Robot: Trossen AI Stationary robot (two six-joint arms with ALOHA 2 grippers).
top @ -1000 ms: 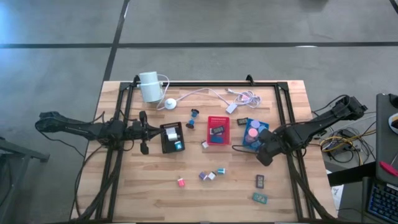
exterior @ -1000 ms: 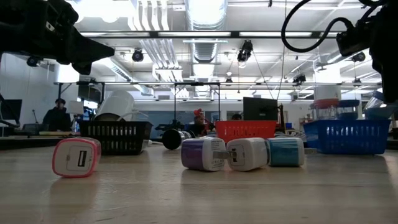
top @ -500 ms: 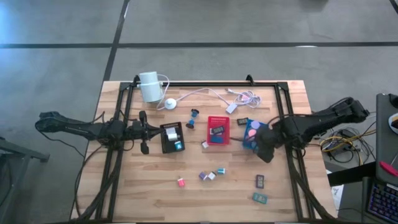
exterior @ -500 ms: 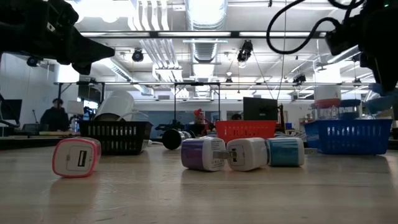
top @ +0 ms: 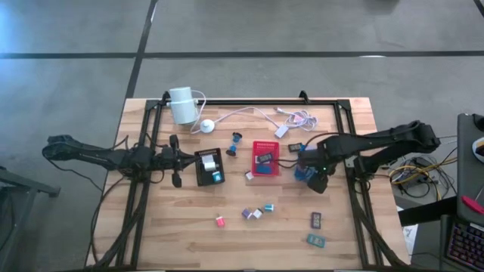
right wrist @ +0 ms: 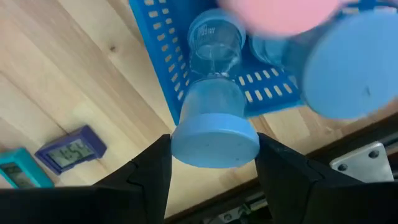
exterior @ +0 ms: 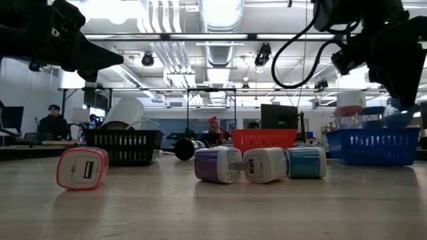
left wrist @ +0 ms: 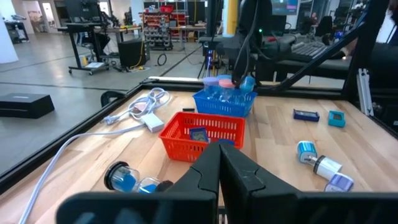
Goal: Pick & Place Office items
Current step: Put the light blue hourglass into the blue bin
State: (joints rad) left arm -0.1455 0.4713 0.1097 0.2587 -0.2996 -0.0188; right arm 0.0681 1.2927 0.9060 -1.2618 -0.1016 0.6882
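Note:
My right gripper point(right wrist: 214, 148) point(top: 316, 178) points down over the blue tray point(right wrist: 155, 37) point(left wrist: 225, 102) and is shut on a blue-capped hourglass point(right wrist: 214, 93). Hourglasses with pink and blue caps stand in that tray. My left gripper point(left wrist: 219, 168) point(top: 185, 157) waits shut beside the black tray point(top: 209, 166). On the wood lie a pink block point(top: 220, 221), purple, white and blue blocks point(top: 257, 212), three small clocks point(top: 316, 220) and another hourglass point(top: 236, 142). My right gripper pinches the hourglass by its upper blue end cap point(right wrist: 214, 140), one finger on each side. The fingers come from above, pointing down. The hourglass hangs upright below them, its lower cap point(right wrist: 214, 31) over the blue tray's near wall, lifted clear of the table.
A red tray point(top: 265, 157) with a small clock stands between the black and blue trays. A white cylinder point(top: 181, 104) with its cable point(top: 249, 113) lies at the far edge. A black frame point(top: 344, 143) runs around the table. Bare wood lies along the near edge.
My right gripper has swung toward the table's left and slightly far, coming over the blue tray and covering it from above. Its wrist has rolled. The finger gap shows no difference.

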